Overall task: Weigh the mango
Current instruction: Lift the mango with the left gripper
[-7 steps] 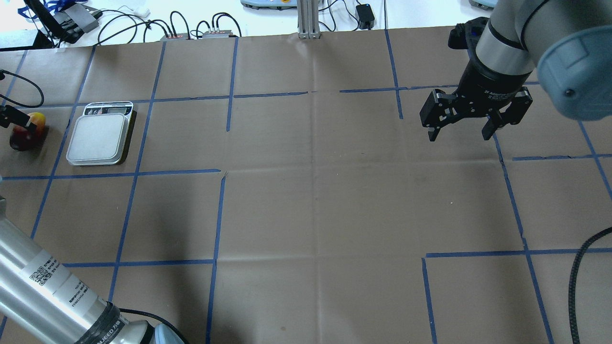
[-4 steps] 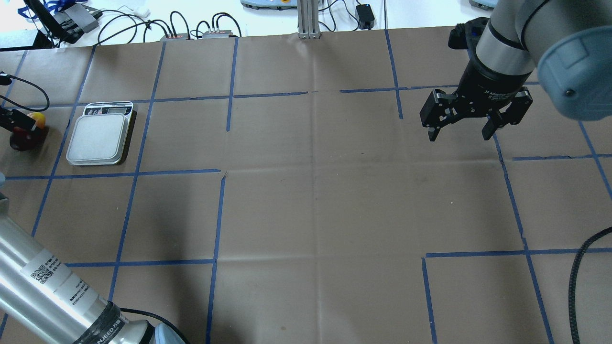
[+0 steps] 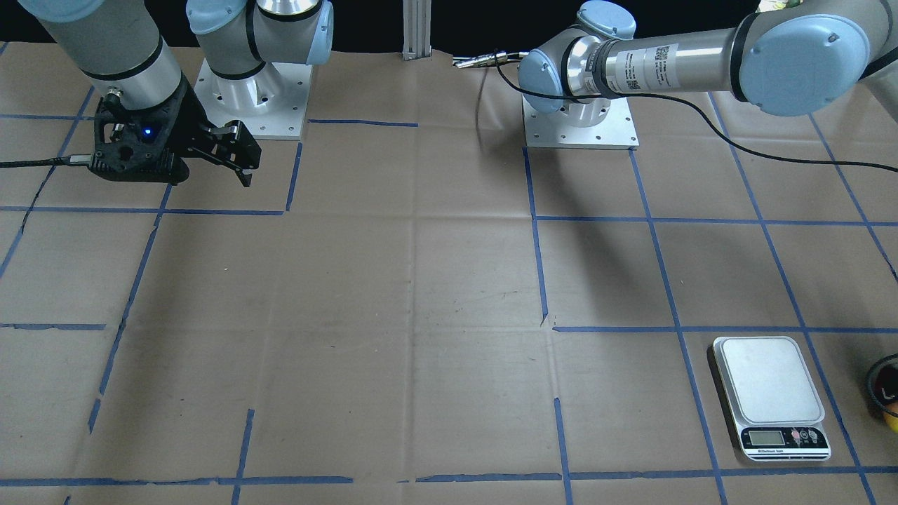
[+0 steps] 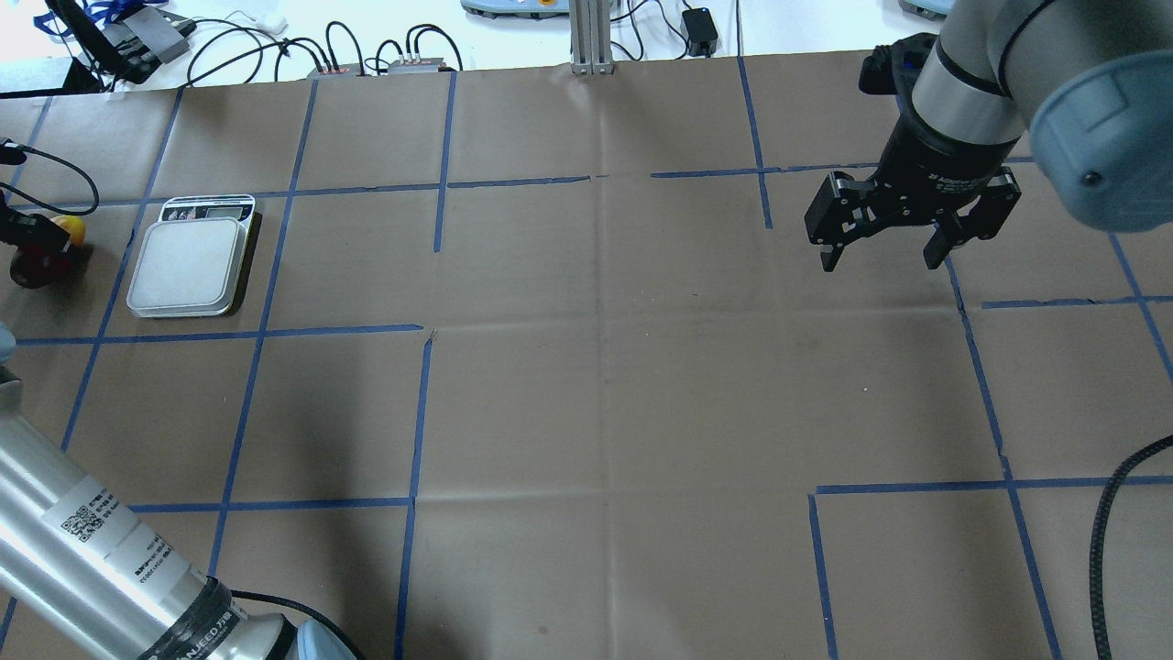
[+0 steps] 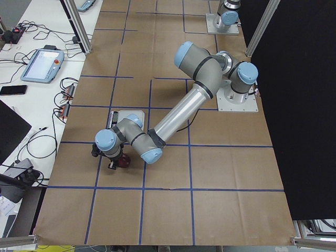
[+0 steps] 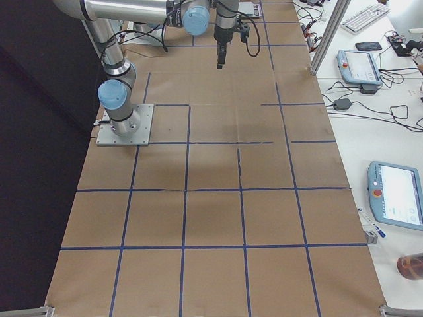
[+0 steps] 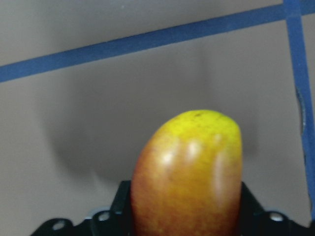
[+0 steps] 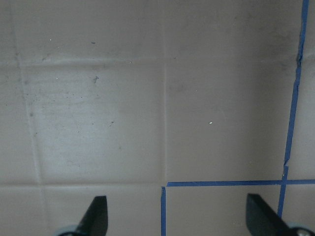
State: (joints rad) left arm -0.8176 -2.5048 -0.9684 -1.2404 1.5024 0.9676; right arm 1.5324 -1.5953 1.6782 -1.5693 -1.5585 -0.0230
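The mango [image 4: 35, 261], dark red fading to a yellow tip, is at the far left edge of the overhead view, left of the scale [image 4: 188, 266]. My left gripper [image 4: 32, 240] is shut on it. In the left wrist view the mango [image 7: 189, 172] fills the lower middle, with black fingers [image 7: 250, 202] against both its sides and its shadow on the paper behind. A sliver of the mango [image 3: 892, 419] shows at the front view's right edge. The scale's platform [image 3: 768, 379] is bare. My right gripper [image 4: 880, 264] hangs open and empty above the far right of the table.
Brown paper with a blue tape grid covers the table [image 4: 605, 394]. Cables and boxes [image 4: 367, 55] lie beyond the far edge. The left arm's tube [image 4: 92, 541] crosses the near left corner. A black cable [image 4: 1113, 513] loops in at the right.
My left gripper has come lower, and the mango has shifted left, toward the overhead view's edge and a little away from the scale. The right arm has not moved.
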